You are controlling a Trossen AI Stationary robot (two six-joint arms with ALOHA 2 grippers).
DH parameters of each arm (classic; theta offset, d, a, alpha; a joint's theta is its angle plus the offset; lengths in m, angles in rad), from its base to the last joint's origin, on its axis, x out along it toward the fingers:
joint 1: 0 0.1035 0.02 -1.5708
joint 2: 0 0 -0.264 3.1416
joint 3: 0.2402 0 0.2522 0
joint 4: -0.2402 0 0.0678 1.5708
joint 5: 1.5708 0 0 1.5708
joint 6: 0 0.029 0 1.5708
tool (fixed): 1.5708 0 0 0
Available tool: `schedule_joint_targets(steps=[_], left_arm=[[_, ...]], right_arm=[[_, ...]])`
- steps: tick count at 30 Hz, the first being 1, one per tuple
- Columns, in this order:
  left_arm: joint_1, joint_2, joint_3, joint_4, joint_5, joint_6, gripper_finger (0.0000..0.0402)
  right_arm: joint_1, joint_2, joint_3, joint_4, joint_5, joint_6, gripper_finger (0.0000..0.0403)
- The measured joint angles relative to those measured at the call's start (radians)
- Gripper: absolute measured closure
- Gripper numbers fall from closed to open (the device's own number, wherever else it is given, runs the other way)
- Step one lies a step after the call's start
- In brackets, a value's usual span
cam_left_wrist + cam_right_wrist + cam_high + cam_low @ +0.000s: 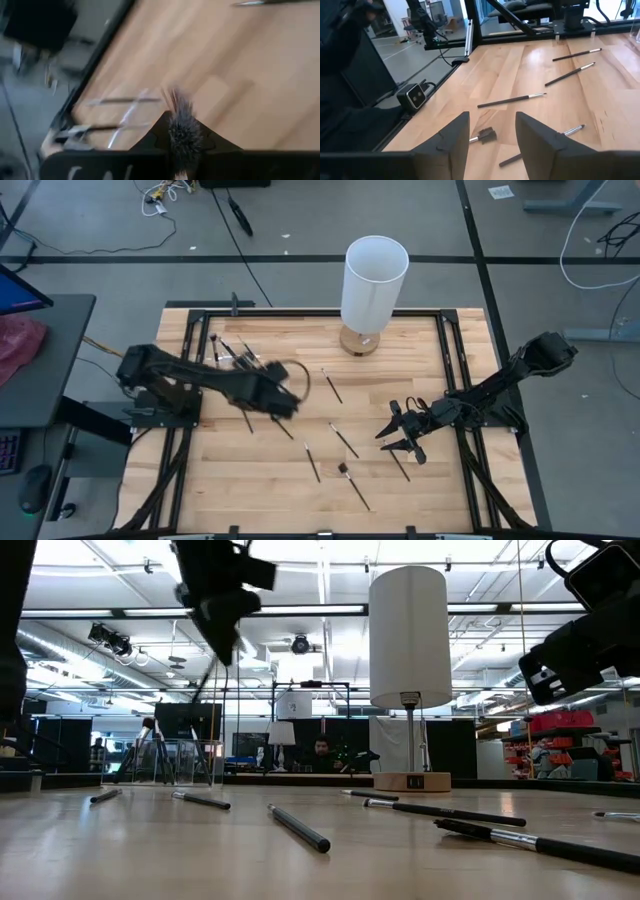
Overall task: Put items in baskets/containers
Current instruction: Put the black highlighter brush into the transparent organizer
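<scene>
Thin black-handled makeup brushes [343, 439] lie scattered on the wooden table [250, 480]. Left gripper [285, 402], raised beside the clear plastic container [228, 352] at the table's back left, clamps a tufted grey-bristled brush [183, 131]. Right gripper [398, 433] hovers open over the front right.

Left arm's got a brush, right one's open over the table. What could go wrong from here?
1. The left gripper pinches its brush right by the bristles, so it may slip before reaching the clear container.
2. The open right gripper hangs over a short brush with another brush close by; lowering it could nudge or catch both.
</scene>
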Motion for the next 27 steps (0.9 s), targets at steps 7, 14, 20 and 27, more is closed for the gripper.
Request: schedule_joint_targets(steps=[7,14,20,27], left_arm=[[0.167,-0.164,0.0,-0.099,-0.06,-0.14,0.0385],[0.399,-0.288,0.0,-0.167,-0.081,-0.229,0.0385],[0.536,-0.326,0.0,-0.171,-0.07,-0.231,0.0384],[0.645,-0.336,-0.051,-0.168,-0.03,-0.233,0.0387]], right_arm=[[0.0,0.0,0.0,0.001,0.0,-0.002,0.0243],[0.001,0.0,0.0,0.001,0.0,0.006,0.0243],[0.0,0.0,0.0,0.001,0.0,0.007,0.0243],[0.003,0.0,0.0,0.001,0.0,0.012,0.0243]])
